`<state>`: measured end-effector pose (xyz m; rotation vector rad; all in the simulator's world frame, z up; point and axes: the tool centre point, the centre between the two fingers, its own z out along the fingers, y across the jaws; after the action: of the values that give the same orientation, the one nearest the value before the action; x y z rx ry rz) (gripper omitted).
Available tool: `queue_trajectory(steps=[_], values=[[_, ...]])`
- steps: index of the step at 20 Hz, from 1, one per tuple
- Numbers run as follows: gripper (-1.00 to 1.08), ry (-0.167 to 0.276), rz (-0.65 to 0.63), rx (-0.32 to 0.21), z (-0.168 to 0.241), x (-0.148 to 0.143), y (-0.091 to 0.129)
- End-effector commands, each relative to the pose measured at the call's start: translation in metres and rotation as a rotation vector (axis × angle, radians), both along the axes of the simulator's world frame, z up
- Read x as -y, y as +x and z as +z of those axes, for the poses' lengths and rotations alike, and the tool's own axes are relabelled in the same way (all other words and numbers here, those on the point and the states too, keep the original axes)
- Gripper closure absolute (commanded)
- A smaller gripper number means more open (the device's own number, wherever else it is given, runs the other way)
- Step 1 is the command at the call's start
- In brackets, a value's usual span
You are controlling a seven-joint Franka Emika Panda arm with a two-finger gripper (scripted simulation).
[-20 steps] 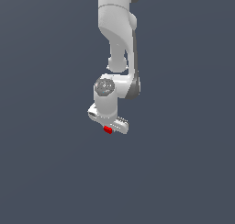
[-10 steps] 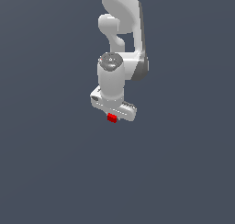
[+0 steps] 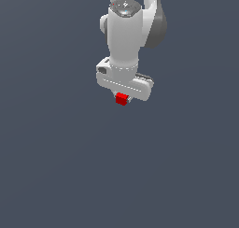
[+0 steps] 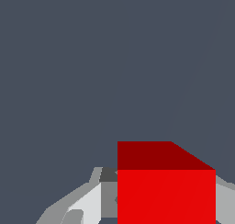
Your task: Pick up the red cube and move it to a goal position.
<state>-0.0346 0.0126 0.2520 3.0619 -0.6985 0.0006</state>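
A flat, dark slate-grey background fills both views, with no edge, seam or container showing anywhere in it. In the exterior view the white arm [image 3: 125, 35] comes down from the top of the picture, and its pincer [image 3: 122, 100] points downward beneath the broad white hand. The red cube [image 3: 122, 99] sits just under that hand, clamped in the pincer, with plain grey all around it and a wide stretch of grey below. In the wrist view the red cube [image 4: 166, 191] looms large, one bright face and one darker face showing, and a pale grey finger [image 4: 87, 202] lies against its side. Whether the grey below is a worktop cannot be told.
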Motion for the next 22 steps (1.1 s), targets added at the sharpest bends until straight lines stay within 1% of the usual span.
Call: queue_trajectory(steps=[1,9,13,17,22], values=[[1.08,-0.001,0.000,0.000,0.030,-0.008,-0.006],[1.08,-0.001,-0.001,0.000,0.119,-0.033,-0.021],[1.08,-0.001,-0.001,0.000,0.157,-0.044,-0.027],[1.08,0.000,-0.001,0.000,0.187,-0.053,-0.031],[1.08,0.000,0.000,0.000,0.211,-0.060,-0.033]])
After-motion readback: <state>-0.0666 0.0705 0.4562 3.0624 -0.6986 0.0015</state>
